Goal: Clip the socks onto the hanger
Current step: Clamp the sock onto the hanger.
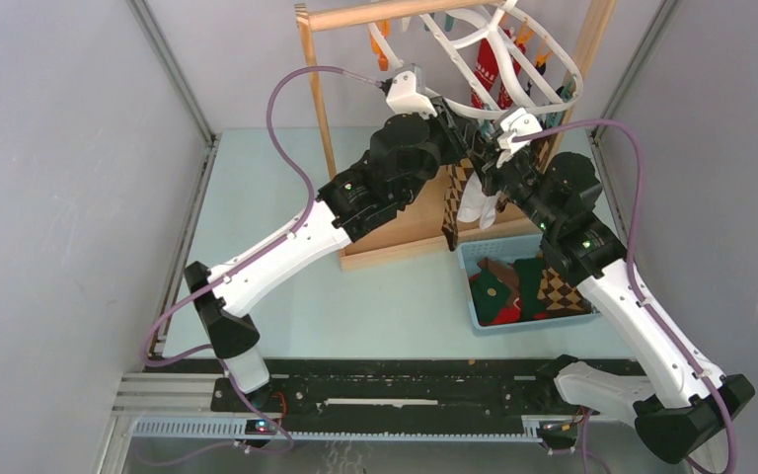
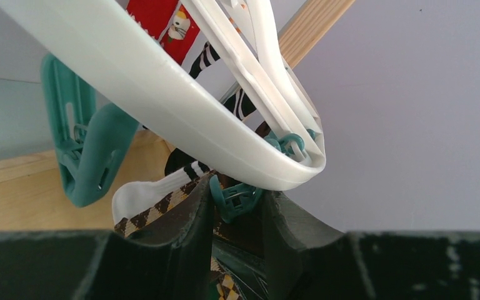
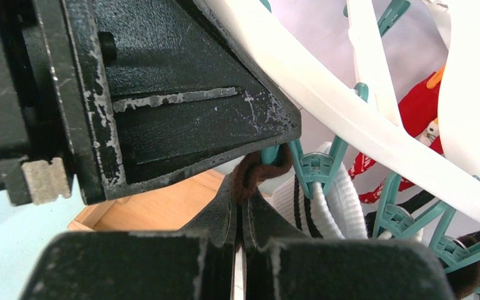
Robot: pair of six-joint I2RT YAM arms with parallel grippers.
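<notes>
The hanger [image 2: 162, 94] hangs from the wooden rack [image 1: 355, 15], so it may swing under a push, and the brown argyle sock [image 1: 453, 202] below its near rim could then miss the teal clip [image 2: 236, 199] or slip loose. The left gripper [image 2: 237, 209] has its jaws clamped on that clip. The right gripper [image 3: 240, 209] has its jaws pressed together on the sock's cuff, just beside the clip.

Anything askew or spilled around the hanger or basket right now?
Only the hanger: in the top view its oval frame looks tilted, with the near rim dipped low by both arms, not level under the wooden rack. Nothing is spilled: the spare socks sit inside the blue basket. No breakage is visible.
</notes>
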